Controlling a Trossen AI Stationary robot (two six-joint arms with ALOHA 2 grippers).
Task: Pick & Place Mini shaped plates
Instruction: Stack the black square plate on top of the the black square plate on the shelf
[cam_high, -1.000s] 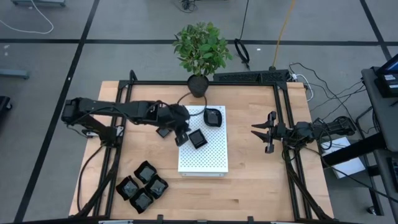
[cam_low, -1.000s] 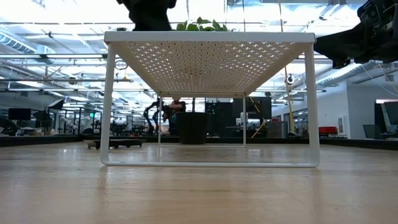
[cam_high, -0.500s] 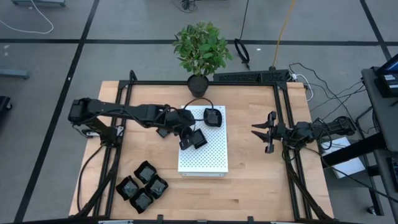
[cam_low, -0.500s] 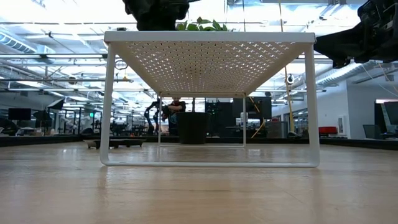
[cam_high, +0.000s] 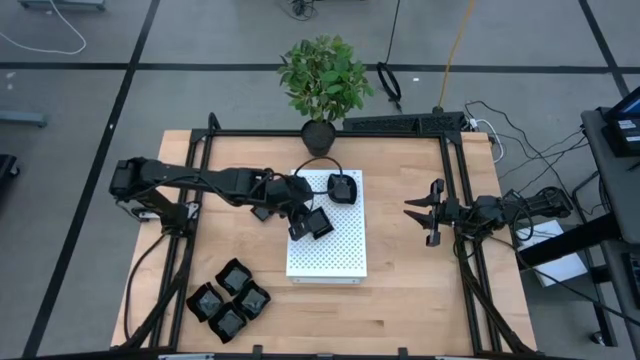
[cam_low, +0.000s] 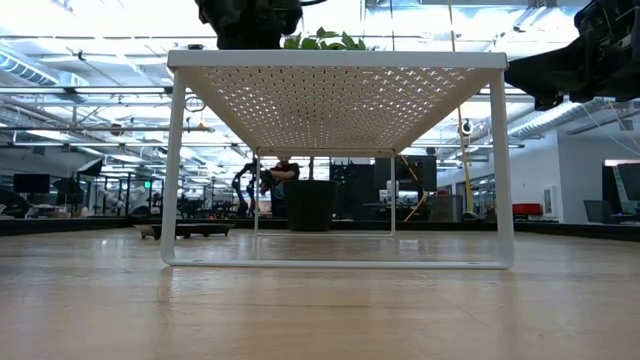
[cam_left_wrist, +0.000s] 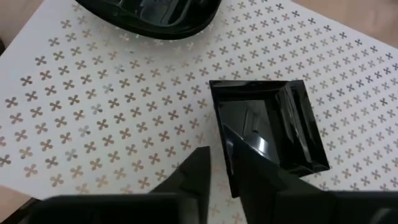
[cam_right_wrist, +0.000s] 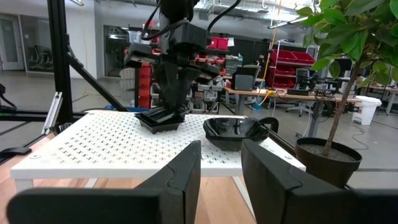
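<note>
Closing on one wall of the small square plate (cam_left_wrist: 267, 127), the left tool (cam_high: 300, 222) is at the white perforated board (cam_high: 345, 255), one finger (cam_left_wrist: 193, 177) outside the rim and the other inside. Whether the plate's base fully rests on the board I cannot tell. If the fingers part while it is tilted, it may slide or tip on its glossy base; a sideways drag on leaving could also knock it toward the rounded plate (cam_high: 343, 187) near it on the same board.

Counting gives two plates on the board, one more (cam_high: 262, 211) on the wooden surface (cam_high: 420, 300) just beside the board under the left arm, and four (cam_high: 229, 298) clustered near the surface's front left: seven in view. One potted plant (cam_high: 322, 80) stands at the far edge. The right tool (cam_high: 418, 215) waits well apart on the right, fingers spread and holding nothing.
</note>
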